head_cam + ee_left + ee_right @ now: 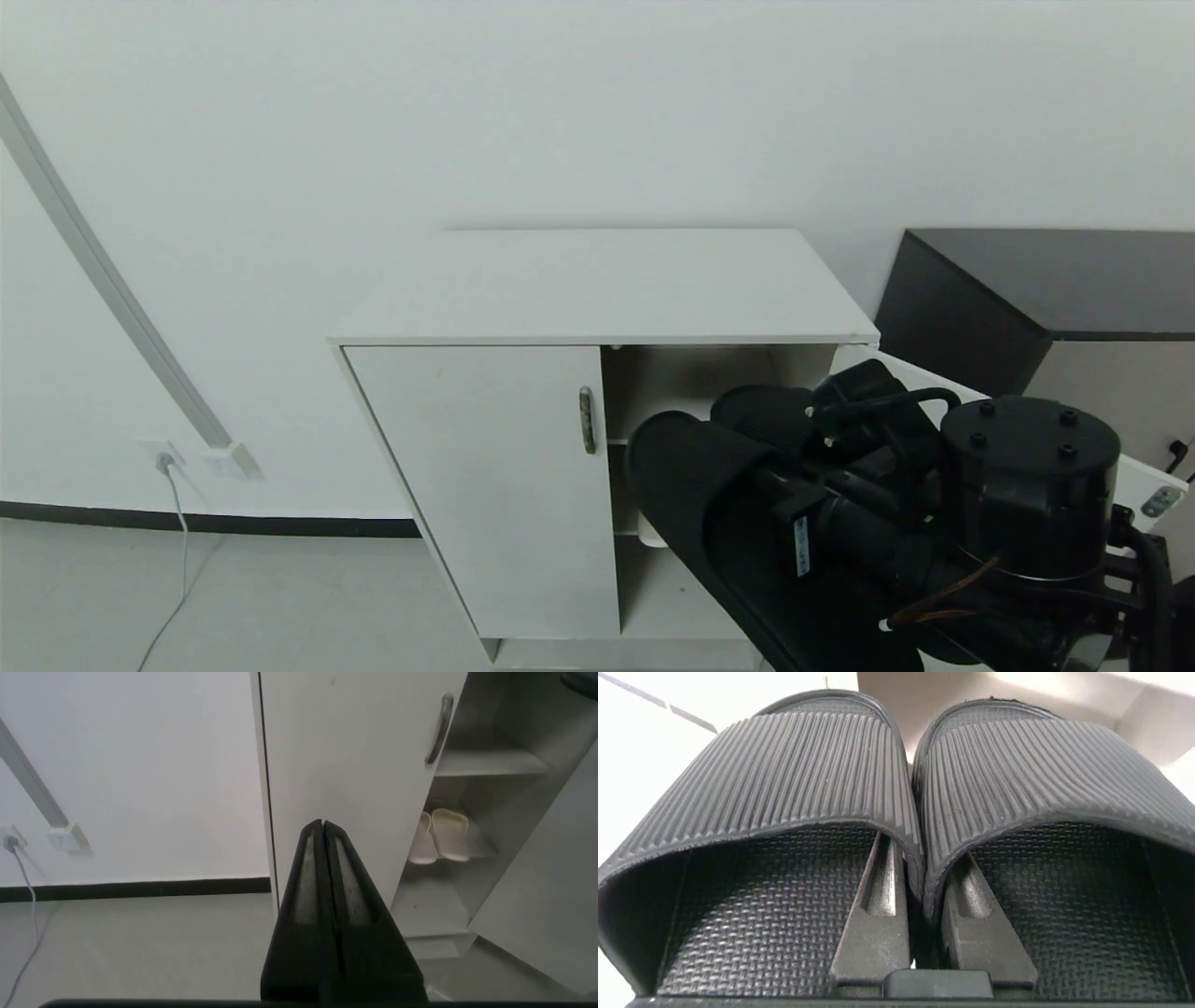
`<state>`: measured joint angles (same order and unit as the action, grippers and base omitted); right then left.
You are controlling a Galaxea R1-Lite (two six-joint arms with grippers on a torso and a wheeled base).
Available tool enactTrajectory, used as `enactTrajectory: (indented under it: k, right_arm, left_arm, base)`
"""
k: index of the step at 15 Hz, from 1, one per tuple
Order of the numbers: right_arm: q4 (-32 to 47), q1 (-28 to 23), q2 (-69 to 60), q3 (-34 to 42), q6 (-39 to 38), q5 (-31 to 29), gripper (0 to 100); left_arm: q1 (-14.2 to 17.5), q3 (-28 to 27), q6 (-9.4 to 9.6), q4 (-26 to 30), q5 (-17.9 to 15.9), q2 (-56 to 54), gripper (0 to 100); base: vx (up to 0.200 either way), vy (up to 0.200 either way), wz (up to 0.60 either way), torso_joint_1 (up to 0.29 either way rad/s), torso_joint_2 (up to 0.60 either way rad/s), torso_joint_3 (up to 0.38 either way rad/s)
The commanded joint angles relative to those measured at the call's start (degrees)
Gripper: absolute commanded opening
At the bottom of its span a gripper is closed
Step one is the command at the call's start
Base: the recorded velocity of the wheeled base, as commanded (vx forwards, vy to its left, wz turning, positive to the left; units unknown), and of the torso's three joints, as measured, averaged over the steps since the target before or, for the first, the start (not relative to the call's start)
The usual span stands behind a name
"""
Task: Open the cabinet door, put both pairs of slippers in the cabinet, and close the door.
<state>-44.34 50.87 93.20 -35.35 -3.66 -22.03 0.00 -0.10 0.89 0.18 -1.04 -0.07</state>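
Observation:
My right gripper [917,917] is shut on a pair of black slippers [906,812], one finger [874,917] inside each, pinching their inner sides together. In the head view the black slippers [695,471] hang in front of the open right half of the white cabinet [607,289]. A white pair of slippers [441,835] lies on a lower shelf inside. The cabinet's right door [1134,476] is swung open; the left door [485,485] with its metal handle [586,420] is closed. My left gripper [324,873] is shut and empty, held low before the closed left door.
A dark box-like cabinet [1036,299] stands right of the white cabinet, just behind the open door. A wall socket with a cable [166,460] and a slanted conduit [103,271] are on the wall to the left. Bare grey floor [187,597] lies left of the cabinet.

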Motion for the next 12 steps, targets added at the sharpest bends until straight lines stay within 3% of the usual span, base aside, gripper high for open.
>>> enactTrajectory:
  k: [1,12]
  right_arm:
    - [-0.05,0.11,0.05,0.20,-0.03,0.06,0]
    - [-0.05,-0.16,1.55,0.28,-0.12,0.06,0]
  left_arm:
    - [0.00,0.01,-0.01,-0.01,-0.02,0.07,0]
    - [0.00,0.01,-0.01,-0.01,0.07,0.07,0]
  base:
    - [0.000,0.000,0.00,-0.203,0.54,0.320]
    - [0.000,0.000,0.00,-0.162,0.49,0.322]
